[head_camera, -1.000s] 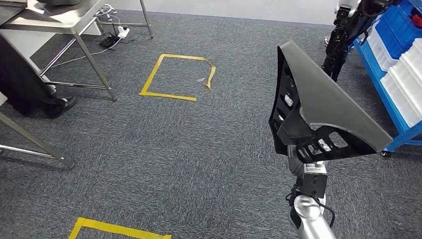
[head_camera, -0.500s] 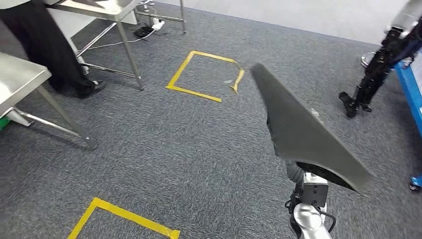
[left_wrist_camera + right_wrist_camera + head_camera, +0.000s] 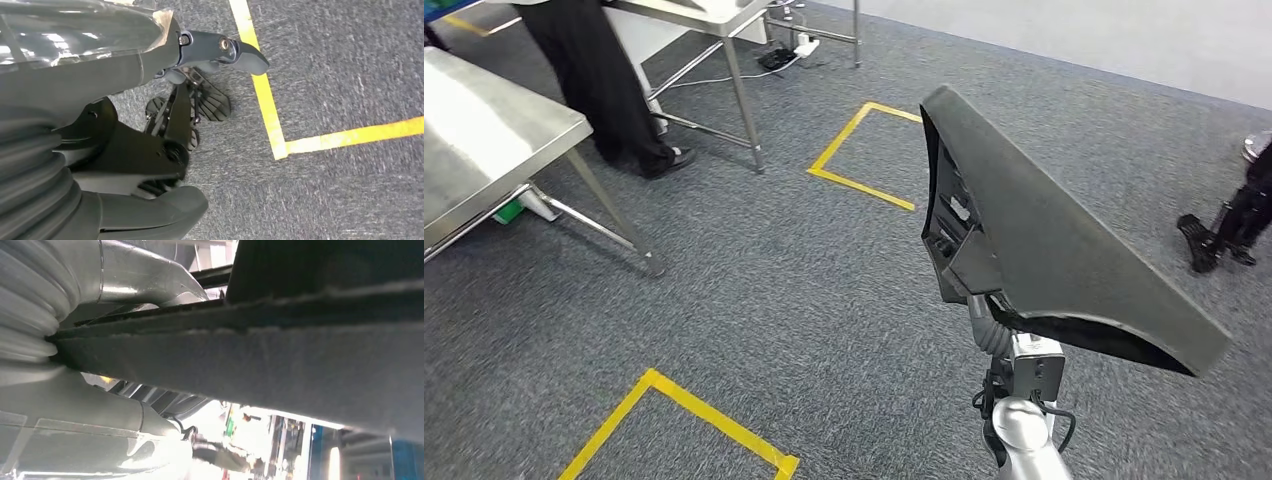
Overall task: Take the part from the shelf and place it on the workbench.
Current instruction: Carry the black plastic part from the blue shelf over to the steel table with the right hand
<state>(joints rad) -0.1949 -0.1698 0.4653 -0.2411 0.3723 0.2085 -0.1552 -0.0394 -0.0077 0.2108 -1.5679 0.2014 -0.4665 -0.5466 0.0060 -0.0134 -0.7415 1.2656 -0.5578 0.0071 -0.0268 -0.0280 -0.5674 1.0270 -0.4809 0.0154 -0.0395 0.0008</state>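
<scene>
The part (image 3: pixel 1044 230) is a large black wedge-shaped trim panel with a felt-like outer face and ribbed plastic inside. My right hand (image 3: pixel 991 328) holds it up from below, at the right of the head view. Up close, the part's thick edge (image 3: pixel 260 360) runs between the right hand's (image 3: pixel 75 315) silver-grey thumb and fingers. A steel workbench (image 3: pixel 484 130) stands at the far left. My left hand (image 3: pixel 165 125) hangs over the carpet with its thumb (image 3: pixel 240 50) spread away from the fingers and nothing in it.
A person in dark trousers (image 3: pixel 604 80) stands between the workbench and a second steel table (image 3: pixel 714 15). Yellow tape squares (image 3: pixel 864 150) (image 3: pixel 684 410) mark the grey carpet. A power strip with cables (image 3: pixel 789 50) lies under the far table. A dark stand (image 3: pixel 1224 225) is at the right edge.
The camera has turned left: the blue shelf has slid out of the picture and the steel workbench has come in at the left. The part stays held up in my right hand.
</scene>
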